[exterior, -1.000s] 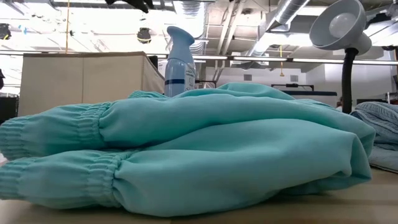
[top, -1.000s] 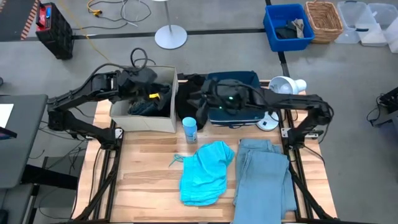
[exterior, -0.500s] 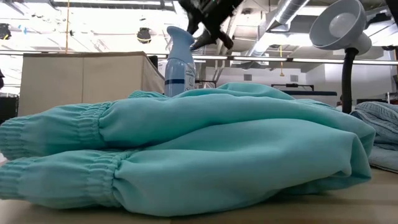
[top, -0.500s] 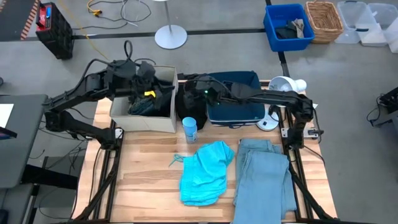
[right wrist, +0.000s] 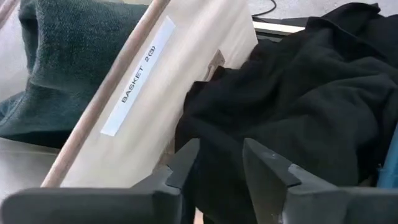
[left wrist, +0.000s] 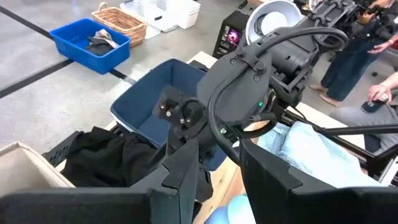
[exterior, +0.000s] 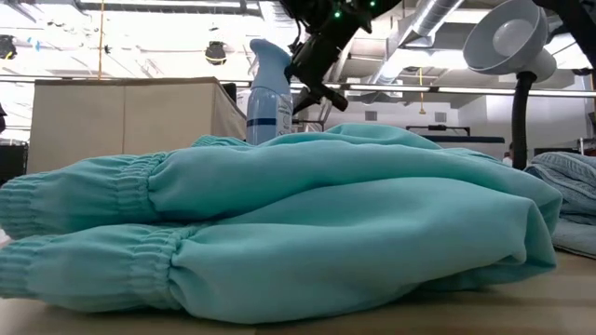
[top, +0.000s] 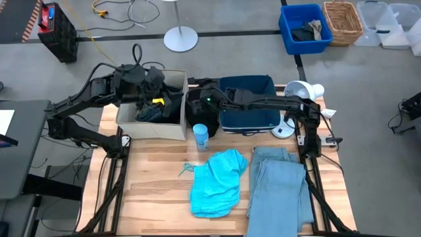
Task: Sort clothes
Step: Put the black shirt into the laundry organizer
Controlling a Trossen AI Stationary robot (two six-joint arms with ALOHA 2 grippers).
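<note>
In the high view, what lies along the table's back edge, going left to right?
Beige fabric box → black garment with the right gripper above it → navy bin → white lamp.

A white strip label [right wrist: 138, 76] reading "BASKET 2", followed by a small circled mark that cannot be made out, is seen in the right wrist view, stuck on the wall of the beige fabric box [right wrist: 205, 56]. Print is carried by the spray bottle [exterior: 269, 88] in the low view, but it cannot be read.
</note>
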